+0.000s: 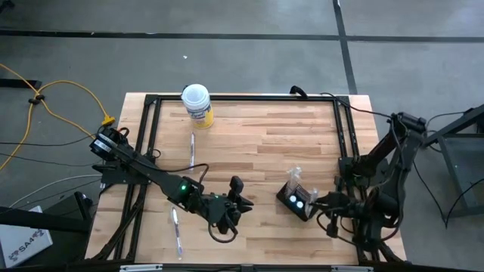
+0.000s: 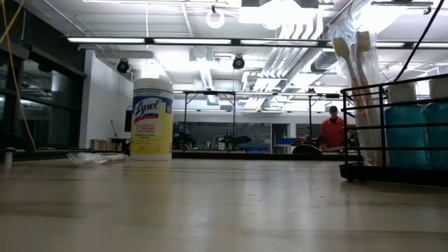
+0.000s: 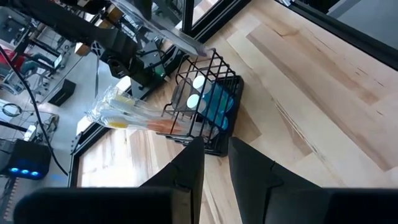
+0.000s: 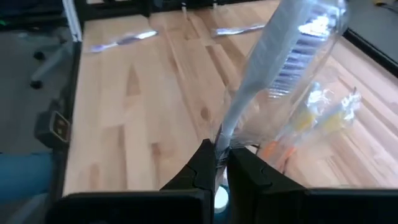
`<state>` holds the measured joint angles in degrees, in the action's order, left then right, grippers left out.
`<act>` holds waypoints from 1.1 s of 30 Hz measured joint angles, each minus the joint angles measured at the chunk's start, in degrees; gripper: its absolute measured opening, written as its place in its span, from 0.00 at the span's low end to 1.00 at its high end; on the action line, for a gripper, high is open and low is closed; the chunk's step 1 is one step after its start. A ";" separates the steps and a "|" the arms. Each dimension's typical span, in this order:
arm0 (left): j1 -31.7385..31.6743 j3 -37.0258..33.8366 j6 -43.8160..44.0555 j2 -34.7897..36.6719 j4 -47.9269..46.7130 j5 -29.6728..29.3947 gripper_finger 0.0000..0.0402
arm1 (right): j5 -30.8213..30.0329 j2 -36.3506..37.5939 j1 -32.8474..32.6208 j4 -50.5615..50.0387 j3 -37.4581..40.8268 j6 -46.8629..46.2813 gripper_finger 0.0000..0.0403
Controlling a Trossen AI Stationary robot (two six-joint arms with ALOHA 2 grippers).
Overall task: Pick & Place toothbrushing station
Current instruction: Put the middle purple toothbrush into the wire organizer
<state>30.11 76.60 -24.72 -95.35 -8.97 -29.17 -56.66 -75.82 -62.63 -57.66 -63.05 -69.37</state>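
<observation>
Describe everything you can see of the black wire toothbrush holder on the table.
The toothbrush holder is a small black wire rack standing upright on the wooden table, near its right side. It holds teal bottles with white caps and plastic-wrapped toothbrushes that lean out. The right gripper is shut on one wrapped toothbrush above it.

Overhead, table-level, two wrist views.

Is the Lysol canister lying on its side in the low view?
No, the Lysol canister stands upright on the wooden table, with its white lid on top.
</observation>
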 joint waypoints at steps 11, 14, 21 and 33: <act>0.00 0.00 0.41 0.00 0.00 -0.02 0.17 | -0.27 -3.58 -0.02 -2.71 0.00 -3.05 0.03; 0.00 0.00 0.98 0.00 0.00 -0.02 0.17 | -0.30 -3.77 -0.02 -3.33 0.00 -3.23 0.03; 0.00 0.00 1.12 0.00 0.00 -0.02 0.17 | -0.87 -7.57 -1.58 -8.02 0.00 -10.90 0.03; 0.00 0.00 1.21 0.00 0.39 -0.02 0.17 | -1.93 -17.85 -4.29 -11.48 0.00 -25.81 0.03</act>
<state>30.11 76.60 -23.51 -95.35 -8.58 -29.19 -58.59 -93.67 -66.93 -69.15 -63.05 -95.17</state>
